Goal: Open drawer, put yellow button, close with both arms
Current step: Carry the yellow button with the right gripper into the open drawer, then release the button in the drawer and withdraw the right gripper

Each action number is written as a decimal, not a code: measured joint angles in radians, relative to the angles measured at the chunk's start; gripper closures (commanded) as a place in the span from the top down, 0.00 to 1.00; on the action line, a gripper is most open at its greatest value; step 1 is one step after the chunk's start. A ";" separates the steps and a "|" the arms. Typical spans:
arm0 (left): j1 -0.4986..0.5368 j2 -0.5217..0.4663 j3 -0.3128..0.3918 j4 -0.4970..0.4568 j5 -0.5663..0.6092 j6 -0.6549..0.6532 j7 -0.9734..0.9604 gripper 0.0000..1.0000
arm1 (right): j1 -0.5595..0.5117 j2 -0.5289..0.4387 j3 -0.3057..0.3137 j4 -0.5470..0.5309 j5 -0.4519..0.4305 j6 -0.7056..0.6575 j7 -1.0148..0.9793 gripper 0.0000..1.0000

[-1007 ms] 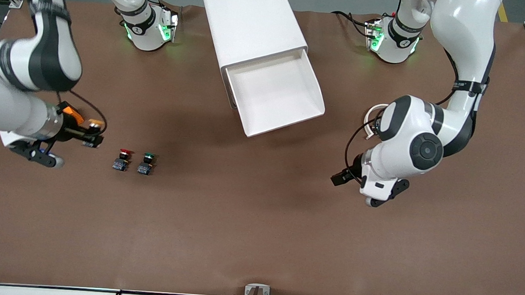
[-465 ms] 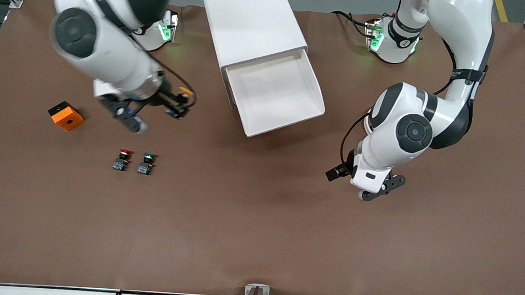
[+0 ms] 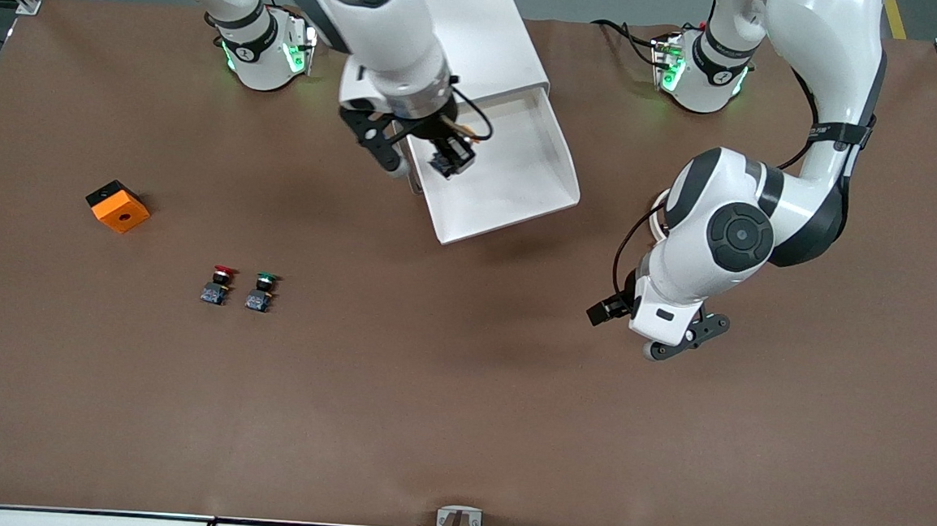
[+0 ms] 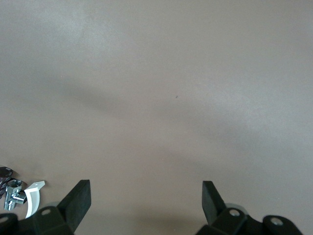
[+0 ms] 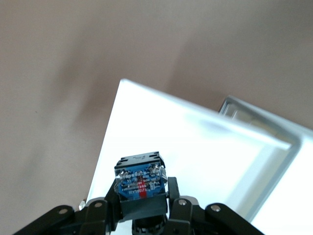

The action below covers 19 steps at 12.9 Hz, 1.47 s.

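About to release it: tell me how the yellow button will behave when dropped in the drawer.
The yellow button, clamped in the right hand, looks rigid and light. Its narrow neck suggests it may tip. The drawer looks smooth, so it could slide.

Right gripper (image 3: 449,158) over the open drawer (image 3: 553,150), fingers clamped on the yellow button (image 5: 139,183); left gripper (image 4: 145,200) spread, waiting toward the left arm's end.

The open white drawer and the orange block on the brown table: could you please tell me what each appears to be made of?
The open white drawer looks like smooth moulded plastic: thin walls, rounded corners and a soft sheen in the right wrist view. The orange block seems matte plastic, perhaps printed: flat, even colour, crisp edges, a small round hole on top and one black face. Neither can be confirmed by look alone.
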 measured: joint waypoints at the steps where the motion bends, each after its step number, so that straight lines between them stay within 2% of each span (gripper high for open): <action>1: 0.000 0.000 0.000 -0.001 0.000 0.000 0.000 1.00 | 0.026 0.021 0.000 0.000 -0.033 0.010 0.039 0.00; 5: -0.004 0.000 0.000 -0.007 0.000 0.000 0.000 1.00 | 0.112 0.105 -0.002 -0.001 -0.104 0.070 0.174 0.00; 9: -0.007 0.001 -0.001 -0.014 0.013 0.000 0.000 1.00 | 0.131 0.153 -0.004 0.000 -0.138 0.086 0.220 0.00; 10: -0.007 0.001 -0.001 -0.014 0.013 0.000 0.000 1.00 | 0.133 0.158 -0.004 0.000 -0.138 0.086 0.226 0.46; 11: -0.007 0.001 -0.001 -0.016 0.013 0.000 0.000 1.00 | 0.134 0.160 -0.004 0.000 -0.138 0.086 0.229 0.99; 19: -0.011 0.001 -0.001 -0.020 0.013 0.002 0.000 1.00 | 0.106 0.159 -0.024 0.066 -0.130 0.086 0.162 1.00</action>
